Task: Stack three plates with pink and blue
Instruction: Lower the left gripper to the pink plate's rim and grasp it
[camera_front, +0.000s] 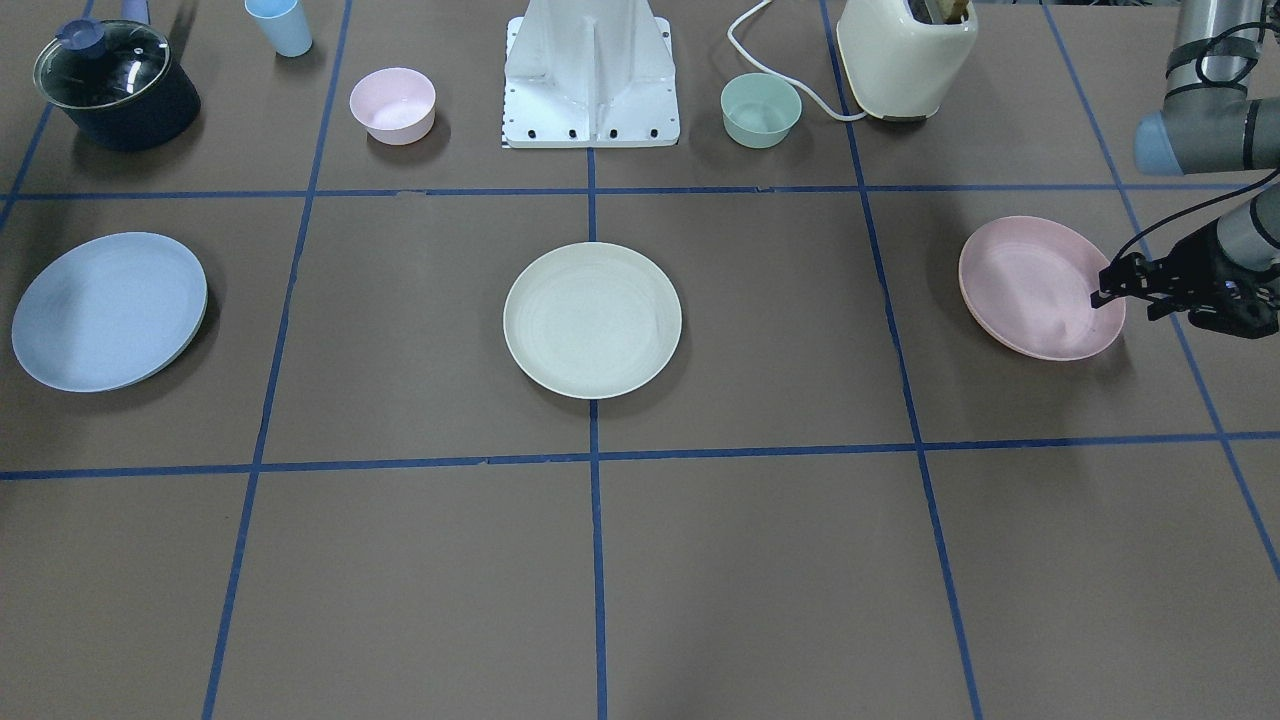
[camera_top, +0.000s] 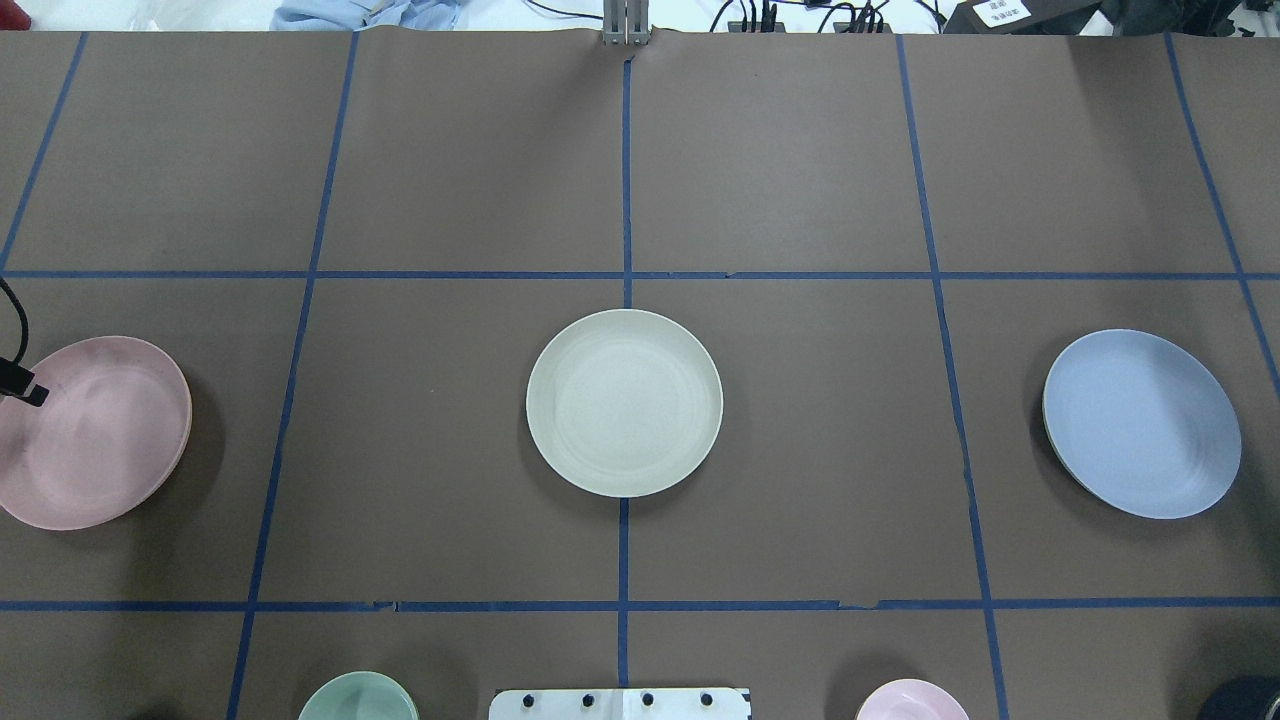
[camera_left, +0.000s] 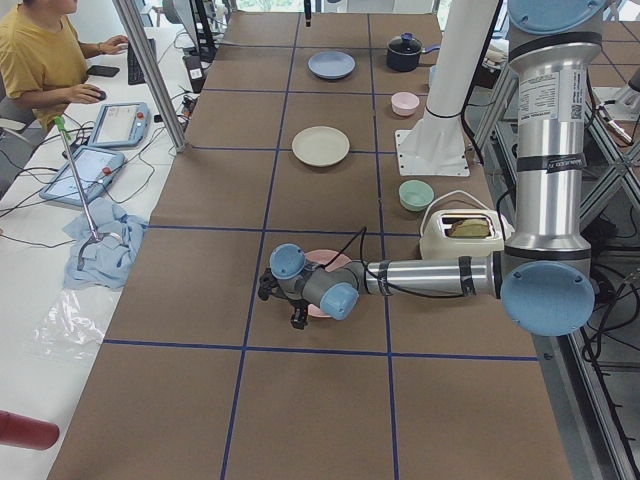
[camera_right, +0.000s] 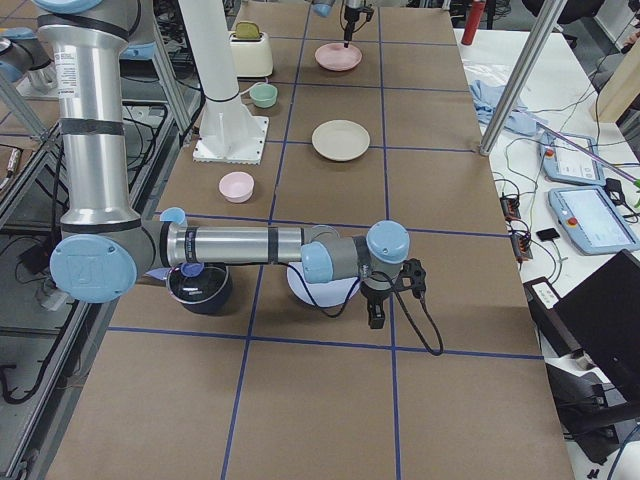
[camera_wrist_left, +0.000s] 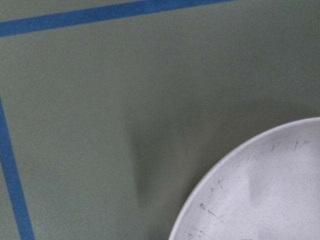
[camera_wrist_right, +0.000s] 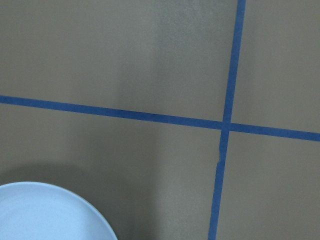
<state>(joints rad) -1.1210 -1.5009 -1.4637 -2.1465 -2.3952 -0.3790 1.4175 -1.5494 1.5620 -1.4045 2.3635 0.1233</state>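
Three plates lie apart in a row. The cream plate (camera_front: 592, 320) (camera_top: 624, 402) is in the middle. The pale pink plate (camera_front: 1035, 285) (camera_top: 90, 440) is on my left side, and the light blue plate (camera_front: 108, 310) (camera_top: 1145, 420) on my right. My left gripper (camera_front: 1125, 303) hovers open and empty over the pink plate's outer rim. One finger (camera_top: 30, 392) shows in the overhead view. The left wrist view shows the plate's rim (camera_wrist_left: 260, 195). My right gripper (camera_right: 375, 318) points down beside the blue plate (camera_wrist_right: 45, 215); it is open.
Along the robot's side stand a dark pot with a glass lid (camera_front: 115, 85), a blue cup (camera_front: 280, 25), a small pink bowl (camera_front: 392, 105), the white robot base (camera_front: 590, 75), a mint bowl (camera_front: 760, 110) and a cream toaster (camera_front: 905, 55).
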